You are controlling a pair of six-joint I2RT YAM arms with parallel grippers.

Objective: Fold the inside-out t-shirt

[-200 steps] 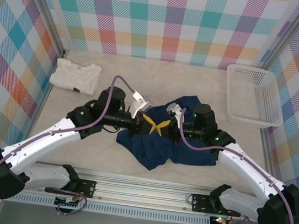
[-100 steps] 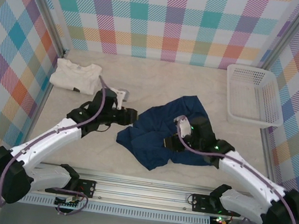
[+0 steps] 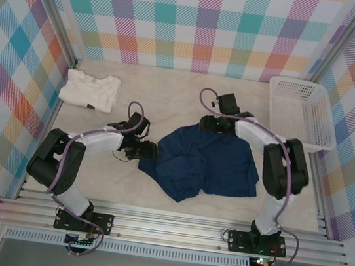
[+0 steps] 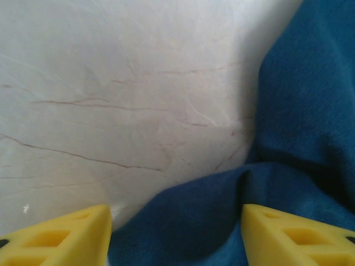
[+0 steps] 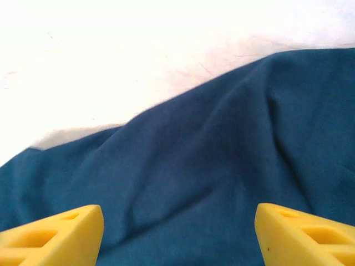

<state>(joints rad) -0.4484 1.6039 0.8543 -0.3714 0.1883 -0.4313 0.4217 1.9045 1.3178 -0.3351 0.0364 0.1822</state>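
Note:
The inside-out t-shirt (image 3: 206,163) is dark navy and lies rumpled in the middle of the table. My left gripper (image 3: 148,150) sits low at its left edge. In the left wrist view it (image 4: 176,238) is open, its yellow fingertips (image 4: 66,238) wide apart, with a fold of the navy cloth (image 4: 299,111) lying loose between them. My right gripper (image 3: 216,123) is at the shirt's far edge. In the right wrist view it (image 5: 177,235) is also open over the cloth (image 5: 222,144), which nothing pinches.
A cream-white folded shirt (image 3: 91,90) lies at the far left. A white plastic basket (image 3: 299,114) stands at the far right. Plaid walls close in the table on three sides, and a metal rail (image 3: 164,227) runs along the near edge.
Both grippers have opened and come down from above the shirt's middle. The left one moved to the shirt's left edge, the right one to its far edge. The shirt lies as before.

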